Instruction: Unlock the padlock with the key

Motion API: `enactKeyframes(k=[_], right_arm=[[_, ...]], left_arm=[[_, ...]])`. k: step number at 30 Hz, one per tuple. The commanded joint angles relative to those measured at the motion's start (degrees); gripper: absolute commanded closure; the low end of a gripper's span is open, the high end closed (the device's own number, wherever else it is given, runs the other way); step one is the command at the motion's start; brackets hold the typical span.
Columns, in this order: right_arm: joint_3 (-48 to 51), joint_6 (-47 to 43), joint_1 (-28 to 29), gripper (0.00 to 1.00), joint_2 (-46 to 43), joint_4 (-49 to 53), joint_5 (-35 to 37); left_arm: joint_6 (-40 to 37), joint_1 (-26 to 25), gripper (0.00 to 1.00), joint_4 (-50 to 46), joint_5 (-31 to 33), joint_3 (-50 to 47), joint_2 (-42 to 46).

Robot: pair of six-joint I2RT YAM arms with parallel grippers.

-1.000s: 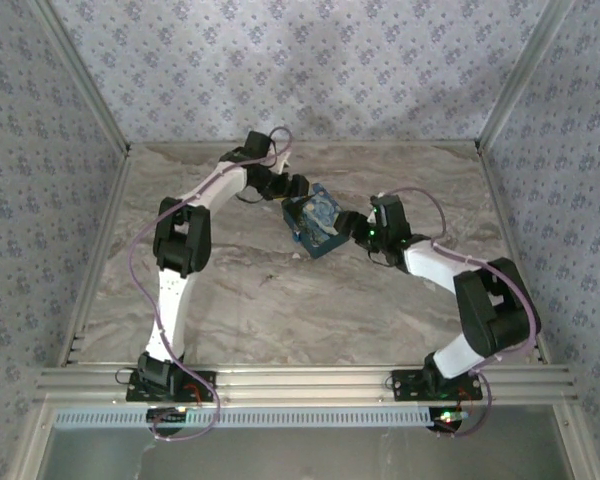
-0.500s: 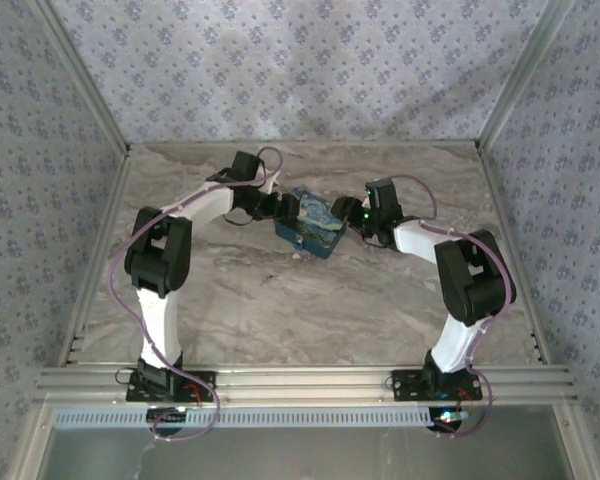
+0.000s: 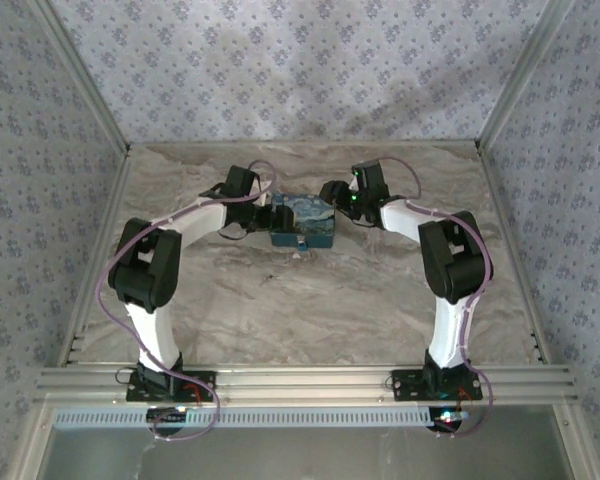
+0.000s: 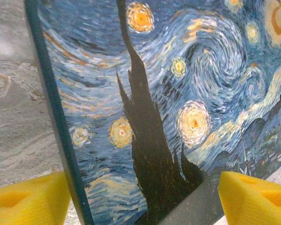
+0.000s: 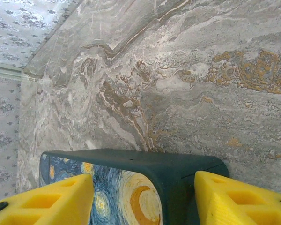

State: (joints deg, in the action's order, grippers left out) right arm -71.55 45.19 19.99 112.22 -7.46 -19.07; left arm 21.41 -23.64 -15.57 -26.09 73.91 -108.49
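Now box (image 3: 305, 218) sits square mid worktop (image 3: 280, 300), swung round from earlier skew. Left fingers (image 4: 28, 197) look apart at its left end. Right fingers (image 5: 47, 201), narrowing, apart astride right end. Padlock small, at front centre. Box being steadied; unlocking not begun.

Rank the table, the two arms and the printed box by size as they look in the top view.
1. table
2. left arm and right arm, which look about alike, so they are not ranked apart
3. box

A smooth printed box (image 5: 126, 187) is seen between matt yellow plastic fingers (image 5: 239, 199), a marble-look desk (image 5: 187, 70) beyond them
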Motion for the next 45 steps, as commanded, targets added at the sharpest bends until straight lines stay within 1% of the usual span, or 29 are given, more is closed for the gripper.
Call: enactKeyframes(k=[1,4,7,12,13,15,17,19,22,24,26,27,30,33,35,37,40,43,45], right_arm=[[-1.00,-1.32,0.77,0.38,0.29,2.85,-2.68],[0.16,-2.51,0.39,0.36,-1.44,5.04,-0.33],[0.80,-5.67,0.25,0.31,-4.52,10.24,3.69],[2.72,-8.67,0.12,0.32,-10.30,17.09,8.35],[4.58,-8.69,0.34,0.32,-11.54,17.57,9.06],[5.91,-11.79,1.42,0.32,-14.35,19.58,10.88],[5.79,-14.58,3.33,0.33,-16.37,22.22,11.16],[4.89,-17.55,6.09,0.35,-17.37,25.08,10.68],[3.70,-21.66,11.34,0.43,-17.21,27.90,8.90],[2.77,-23.67,14.90,0.51,-16.12,28.57,7.11],[0.27,-25.26,18.43,0.54,-13.90,29.80,6.55],[-0.72,-26.37,20.13,0.57,-12.73,30.26,5.98],[-3.54,-28.37,23.70,0.59,-9.05,30.59,4.91],[-6.41,-29.20,25.47,0.59,-5.40,30.96,4.15],[-7.94,-30.03,26.27,0.59,-3.58,31.35,3.76],[-9.82,-30.78,26.88,0.59,-1.65,32.02,3.79],[-13.01,-32.80,28.38,0.59,1.30,34.65,5.22],[-14.72,-33.93,29.13,0.54,3.53,35.61,6.25],[-15.64,-34.11,29.32,0.54,4.89,35.85,7.31]], left_arm=[[0.84,-0.53,0.18,3.45,0.67,-0.72,3.58],[0.64,-0.32,0.17,2.63,3.12,-1.99,4.95],[0.73,0.24,0.15,2.61,5.87,-4.54,7.79],[1.34,0.60,0.15,1.51,10.04,-9.83,14.74],[1.52,0.59,0.15,1.26,10.85,-10.94,16.18],[1.77,0.61,0.15,0.56,12.61,-13.77,20.03],[2.61,0.63,0.15,-0.30,14.52,-16.78,23.83],[4.21,0.61,0.15,-1.35,16.65,-20.28,27.57],[7.49,0.62,0.15,-2.54,19.13,-26.37,33.97],[10.36,0.61,0.15,-3.56,21.71,-30.77,38.79],[14.19,0.93,0.15,-5.00,24.09,-35.48,44.47],[16.28,1.28,0.15,-5.89,24.85,-37.84,47.49],[21.98,2.98,0.17,-8.40,24.71,-43.91,56.53],[25.13,4.94,0.19,-8.66,20.41,-48.65,64.68],[26.40,5.91,0.21,-10.47,18.80,-49.76,68.07],[26.60,6.60,0.22,-11.84,17.15,-49.92,69.51],[26.29,7.19,0.23,-13.37,15.53,-48.85,68.87],[26.17,7.29,0.24,-13.13,15.16,-48.24,67.13],[26.59,7.29,0.24,-11.89,14.54,-48.32,66.34]])
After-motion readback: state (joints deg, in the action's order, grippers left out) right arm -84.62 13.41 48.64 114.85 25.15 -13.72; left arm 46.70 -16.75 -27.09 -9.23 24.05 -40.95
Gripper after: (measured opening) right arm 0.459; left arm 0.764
